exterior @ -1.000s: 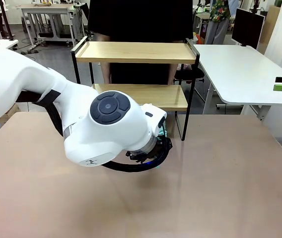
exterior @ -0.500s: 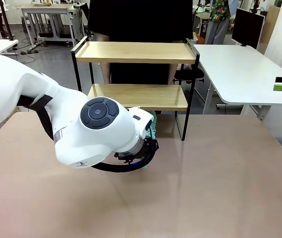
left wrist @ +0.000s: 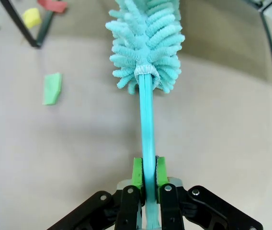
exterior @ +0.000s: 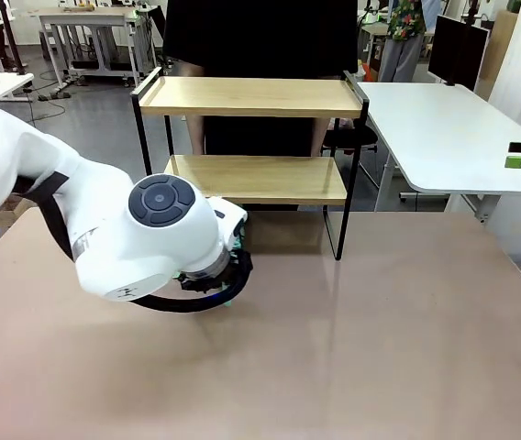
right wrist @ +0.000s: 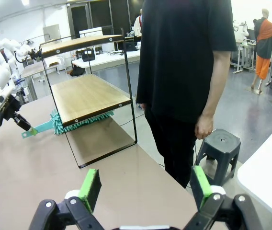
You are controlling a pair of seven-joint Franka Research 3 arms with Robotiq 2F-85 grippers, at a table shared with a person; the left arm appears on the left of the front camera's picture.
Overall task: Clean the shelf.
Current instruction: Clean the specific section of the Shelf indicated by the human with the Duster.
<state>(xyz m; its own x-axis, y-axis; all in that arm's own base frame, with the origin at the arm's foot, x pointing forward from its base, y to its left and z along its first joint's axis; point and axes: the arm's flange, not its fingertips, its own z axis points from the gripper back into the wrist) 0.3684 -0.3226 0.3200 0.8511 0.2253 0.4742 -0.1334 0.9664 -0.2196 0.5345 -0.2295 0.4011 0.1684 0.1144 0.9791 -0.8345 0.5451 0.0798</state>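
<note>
As the left arm slides off to the left, away from the middle where it sat a second ago, the left gripper stays clenched on the handle of the duster; the fluffy teal head goes with it, low on the table beneath the lower board of the shelf; that looks like a sweep under the rack, still in progress; a green scrap lies on the table just beside the head, so there is more to clear; the shelf stands at the table's far edge, both boards bare; a person waits behind it; far right, the right gripper hangs spread wide, holding nothing.
</note>
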